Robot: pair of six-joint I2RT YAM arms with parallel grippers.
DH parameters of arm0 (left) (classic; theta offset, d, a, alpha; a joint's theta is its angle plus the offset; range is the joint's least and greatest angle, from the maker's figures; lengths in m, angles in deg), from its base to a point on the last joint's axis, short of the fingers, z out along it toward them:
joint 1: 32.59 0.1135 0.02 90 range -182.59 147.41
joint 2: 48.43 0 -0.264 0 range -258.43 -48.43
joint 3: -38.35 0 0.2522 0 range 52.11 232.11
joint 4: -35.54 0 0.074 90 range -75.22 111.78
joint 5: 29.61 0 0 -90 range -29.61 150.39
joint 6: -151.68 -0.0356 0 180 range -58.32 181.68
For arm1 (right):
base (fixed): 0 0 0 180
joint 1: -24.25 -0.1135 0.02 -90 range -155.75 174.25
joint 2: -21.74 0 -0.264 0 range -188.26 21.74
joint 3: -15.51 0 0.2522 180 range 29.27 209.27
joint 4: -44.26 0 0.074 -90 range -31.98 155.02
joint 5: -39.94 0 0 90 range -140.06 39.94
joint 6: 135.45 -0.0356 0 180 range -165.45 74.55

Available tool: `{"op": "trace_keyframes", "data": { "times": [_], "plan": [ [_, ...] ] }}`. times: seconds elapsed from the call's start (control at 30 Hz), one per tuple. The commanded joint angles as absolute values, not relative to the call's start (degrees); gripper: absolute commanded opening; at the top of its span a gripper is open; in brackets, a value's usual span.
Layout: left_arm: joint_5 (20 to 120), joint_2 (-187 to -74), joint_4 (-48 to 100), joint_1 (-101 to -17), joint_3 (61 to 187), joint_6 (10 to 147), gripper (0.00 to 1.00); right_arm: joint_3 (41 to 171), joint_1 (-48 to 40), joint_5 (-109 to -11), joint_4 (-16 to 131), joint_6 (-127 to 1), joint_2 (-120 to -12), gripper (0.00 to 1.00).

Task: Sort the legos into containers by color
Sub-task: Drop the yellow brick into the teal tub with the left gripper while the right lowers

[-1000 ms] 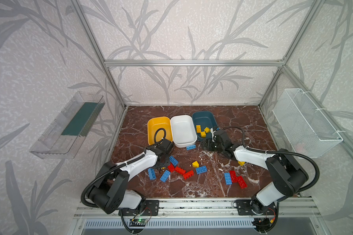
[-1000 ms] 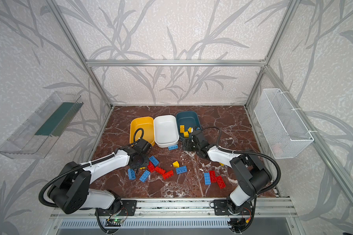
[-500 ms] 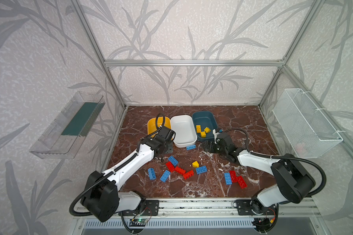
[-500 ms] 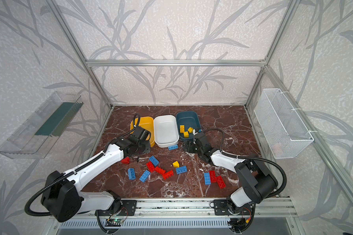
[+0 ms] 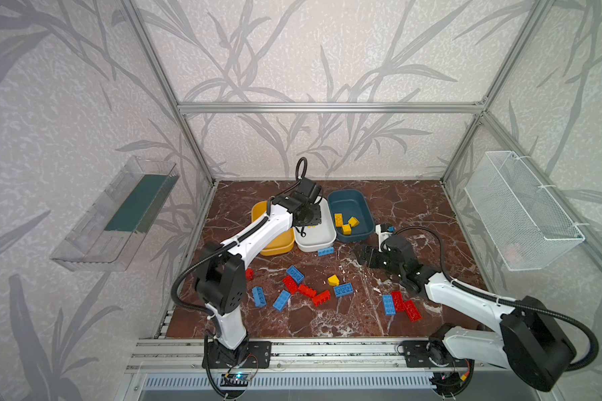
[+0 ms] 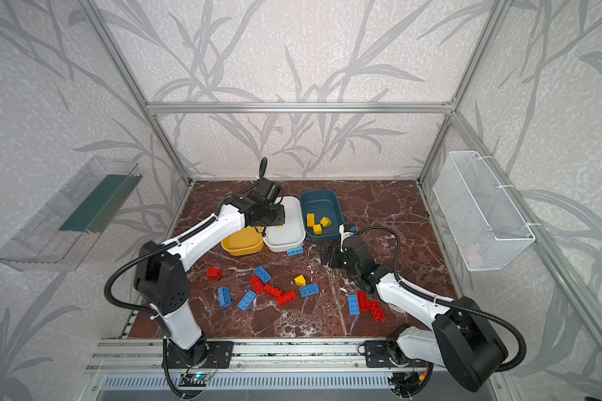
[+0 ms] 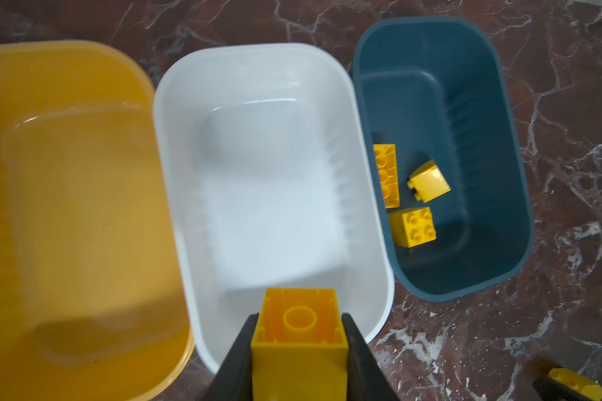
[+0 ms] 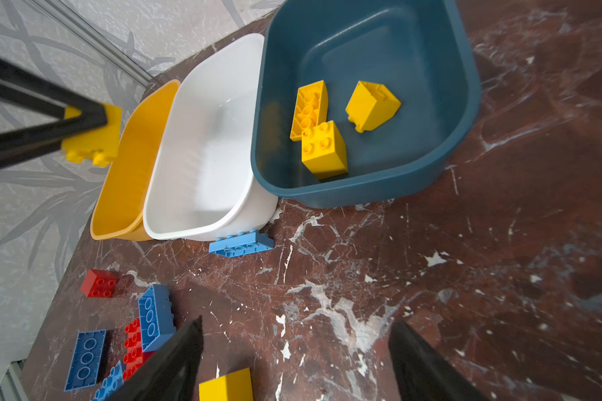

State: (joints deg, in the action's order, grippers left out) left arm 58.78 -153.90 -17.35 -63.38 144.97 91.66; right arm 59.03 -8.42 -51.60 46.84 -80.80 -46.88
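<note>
- Jaws of the left gripper (image 7: 299, 317) pinch a yellow brick (image 7: 299, 350) above the white tub's (image 7: 268, 180) front end.
- The right gripper (image 8: 296, 323) hangs low over the marble surface (image 8: 466, 277) near the teal tub (image 8: 362, 194), jaws spread wide, holding nothing.
- Inside the teal tub lie three yellow bricks (image 7: 412, 227).
- Scattered on the surface before the tubs lie red bricks (image 5: 290, 284) and blue bricks (image 5: 294, 274).

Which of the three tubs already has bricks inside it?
The dark teal-blue tub: three yellow bricks lie in it. The white tub and yellow tub show none.
</note>
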Motion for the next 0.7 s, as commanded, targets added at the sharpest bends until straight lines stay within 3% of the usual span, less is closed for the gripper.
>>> {"op": "trace_keyframes", "data": {
  "times": [0.0,0.43,0.67],
  "plan": [
    [62.5,-159.1,-18.6,-64.2,151.6,90.2,0.30,57.7,-8.5,-49.4,53.1,-79.8,-43.7,0.85],
    [65.0,-189.2,-29.7,-69.0,193.0,88.1,0.30,56.8,-8.4,-49.3,65.6,-77.3,-34.3,0.86],
    [68.1,-195.5,-29.4,-69.0,199.3,88.3,0.33,58.7,-8.2,-48.7,70.5,-76.0,-33.9,0.86]
  ]
}}
